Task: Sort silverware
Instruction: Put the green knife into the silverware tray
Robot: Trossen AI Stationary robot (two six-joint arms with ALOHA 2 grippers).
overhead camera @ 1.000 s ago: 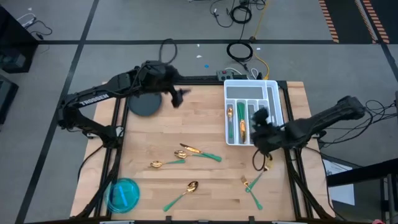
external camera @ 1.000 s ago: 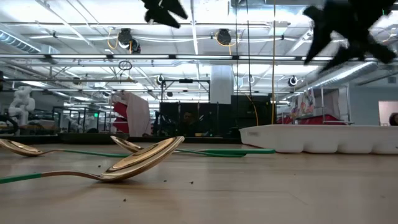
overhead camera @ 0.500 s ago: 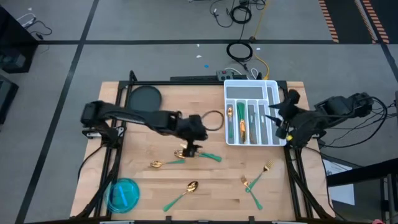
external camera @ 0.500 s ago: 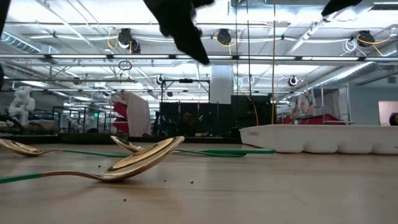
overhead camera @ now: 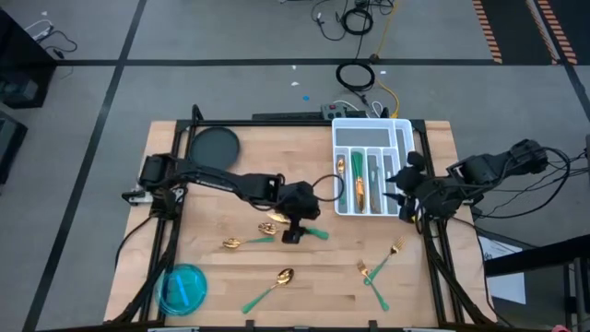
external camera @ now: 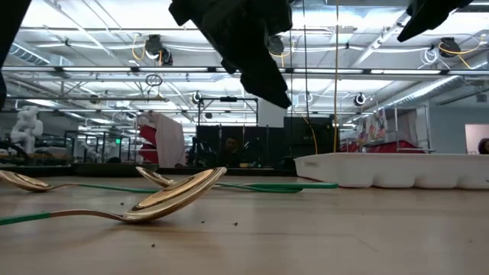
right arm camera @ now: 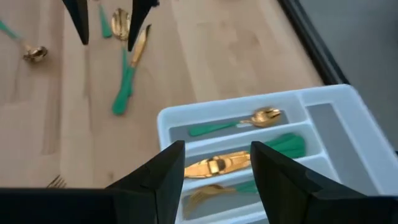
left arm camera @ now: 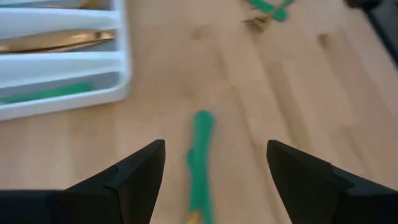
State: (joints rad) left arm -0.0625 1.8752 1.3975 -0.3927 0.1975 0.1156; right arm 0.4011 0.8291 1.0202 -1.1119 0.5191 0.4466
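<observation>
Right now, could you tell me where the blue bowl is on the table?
In the high view, the blue bowl sits at the table's front-left corner, on the left arm's side, apart from the silverware; the nearest piece is a gold spoon lying to its right.

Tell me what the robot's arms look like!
Both arms are black and skinny, made of jointed tubes, with dark cables along them. The left tool and right tool each end in two flat, pointed black fingers, like little wedges. No writing shows on them right now.
</observation>
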